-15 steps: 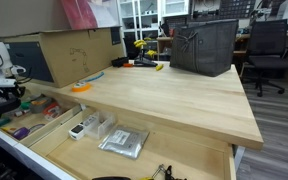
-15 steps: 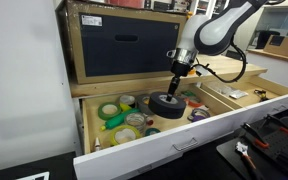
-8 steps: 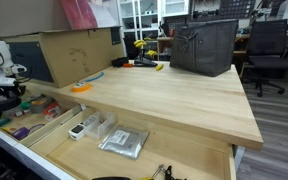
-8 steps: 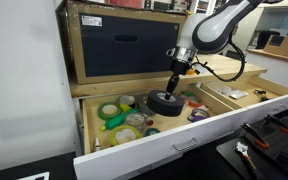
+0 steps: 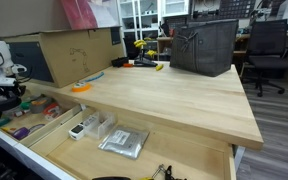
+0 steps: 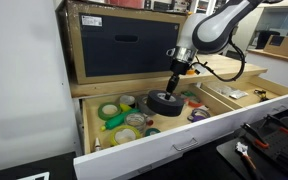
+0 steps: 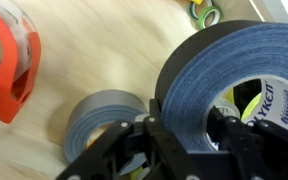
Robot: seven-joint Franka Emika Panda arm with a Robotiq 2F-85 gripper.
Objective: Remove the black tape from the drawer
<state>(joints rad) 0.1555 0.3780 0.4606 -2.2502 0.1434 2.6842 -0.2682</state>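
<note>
The gripper's [image 7: 194, 142] two black fingers [image 7: 156, 150] pinch the wall of the wide, ring-shaped roll of black tape [image 7: 199, 70]: one finger sits outside the wall, and the other, at three o'clock from it, sits inside the round centre hole. In the wrist view the roll fills the three o'clock side and stands tilted. A grey roll of tape [image 7: 96, 122] lies flat at about eight o'clock from it, partly hidden behind the gripper's fingers. An orange-red plastic tape dispenser [image 7: 9, 65] lies at nine o'clock, and a small green-yellow ring [image 7: 206, 12] lies at twelve. In an exterior view the gripper [image 6: 172, 88] hangs straight down, with the black tape [image 6: 164, 104] inside the shallow pale-wood drawer [image 6: 154, 141] with a white front. Whether the roll touches the floor cannot be told. A green roll [image 6: 108, 110] lies at nine o'clock from it.
</note>
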